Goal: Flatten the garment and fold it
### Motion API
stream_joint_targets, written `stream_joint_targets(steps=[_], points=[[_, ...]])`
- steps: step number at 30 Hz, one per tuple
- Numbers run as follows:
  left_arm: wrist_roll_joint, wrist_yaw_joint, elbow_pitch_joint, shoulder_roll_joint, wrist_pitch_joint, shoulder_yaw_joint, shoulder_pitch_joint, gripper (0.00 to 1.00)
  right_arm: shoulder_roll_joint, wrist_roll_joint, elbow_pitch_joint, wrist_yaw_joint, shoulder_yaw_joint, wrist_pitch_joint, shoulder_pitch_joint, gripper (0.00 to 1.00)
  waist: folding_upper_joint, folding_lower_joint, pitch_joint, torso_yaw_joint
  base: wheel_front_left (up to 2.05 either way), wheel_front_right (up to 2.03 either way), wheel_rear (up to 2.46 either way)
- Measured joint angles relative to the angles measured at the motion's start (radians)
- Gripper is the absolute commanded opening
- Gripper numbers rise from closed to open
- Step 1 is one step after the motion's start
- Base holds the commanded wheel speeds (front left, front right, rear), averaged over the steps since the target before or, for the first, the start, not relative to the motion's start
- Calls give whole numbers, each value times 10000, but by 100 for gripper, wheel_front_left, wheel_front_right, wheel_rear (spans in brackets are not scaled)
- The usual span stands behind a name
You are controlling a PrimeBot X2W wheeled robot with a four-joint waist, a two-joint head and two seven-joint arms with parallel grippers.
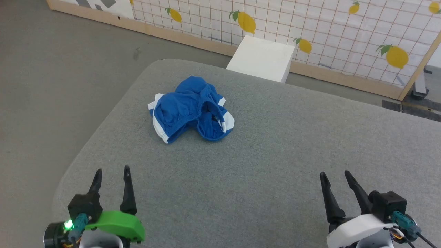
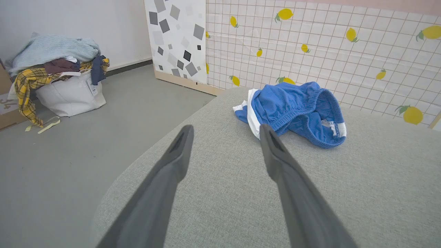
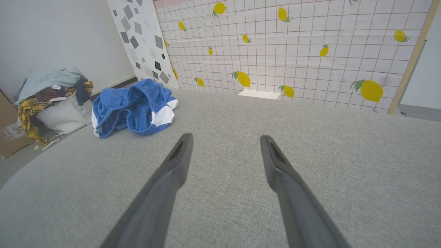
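Observation:
The garment (image 1: 191,108), royal-blue shorts with white edge bands, lies crumpled in a heap on the grey padded table (image 1: 262,165), toward its far left. A small white tag peeks from inside the bunched waistband. My left gripper (image 1: 113,173) hovers open near the table's front left corner, well short of the shorts. My right gripper (image 1: 336,176) stands open at the front right, empty. The left wrist view has the garment (image 2: 296,110) ahead and to the right of my left gripper (image 2: 225,129). From the right wrist, the garment (image 3: 132,106) lies far left of my right gripper (image 3: 225,139).
A white box (image 1: 262,58) stands on the floor behind the table, against a lemon-print partition (image 1: 310,31). A white bag heaped with clothes (image 2: 60,79) sits on the grey floor to the left, beside a cardboard box (image 3: 10,134).

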Motion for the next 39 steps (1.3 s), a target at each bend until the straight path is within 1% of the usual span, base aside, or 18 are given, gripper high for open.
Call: stream_joint_targets(steps=[4,6,11,16,18,20,24,27,29,31,33,37,38,39], points=[[-234,-270,579,86,-50,2,-881,100,2,-61,81,0,2,-71,-21,100,0,0,172,-9,0,0,0],[-512,-426,922,148,0,4,-1602,100,4,-161,121,0,-2,-138,-95,100,0,0,313,-37,0,0,0],[-1225,-767,2211,297,568,-33,-3359,100,6,-458,178,0,-35,-173,-482,100,0,0,764,-173,0,0,0],[-2086,-997,3860,727,1661,-293,-5518,100,8,-796,2,0,-144,-92,-828,100,0,0,1495,-437,0,0,0],[-2529,-1012,4468,876,2265,-414,-6267,100,8,-894,-98,-2,-255,-35,-900,100,0,0,1794,-547,0,0,0],[-2911,-1066,5043,1110,3051,-748,-6983,100,6,-1012,-242,-2,-370,12,-918,100,0,0,2137,-675,0,0,0],[-3638,-1097,5990,1501,4452,-1333,-7935,100,6,-1160,-483,-2,-631,71,-924,100,0,1,2766,-890,0,0,0],[-3745,-1103,6897,1898,5451,-1636,-8427,100,6,-1214,-662,-2,-738,111,-920,100,0,1,3244,-1043,0,0,0],[-3751,-1103,7398,2067,5866,-1735,-8670,100,8,-1225,-746,-2,-759,140,-919,100,0,1,3513,-1116,0,0,0],[-3797,-1108,7770,2102,6144,-1806,-8911,100,8,-1225,-813,-2,-769,140,-919,100,0,1,3754,-1175,0,0,0],[-3967,-1179,8057,2071,6270,-1910,-9150,100,8,-1225,-857,-2,-794,140,-919,100,0,1,3996,-1222,0,0,0],[-4238,-1183,8450,2036,6393,-2086,-9422,100,8,-1206,-903,-2,-792,121,-921,100,0,1,4315,-1255,0,0,0],[-4257,-1185,8468,2040,6387,-2119,-9428,43,8,-1204,-909,-2,-775,82,-921,100,0,1,4340,-1260,0,0,0],[-4295,-1187,8443,2046,6263,-2153,-9427,0,8,-1200,-909,-2,-750,50,-922,100,0,1,4342,-1269,0,0,0]])
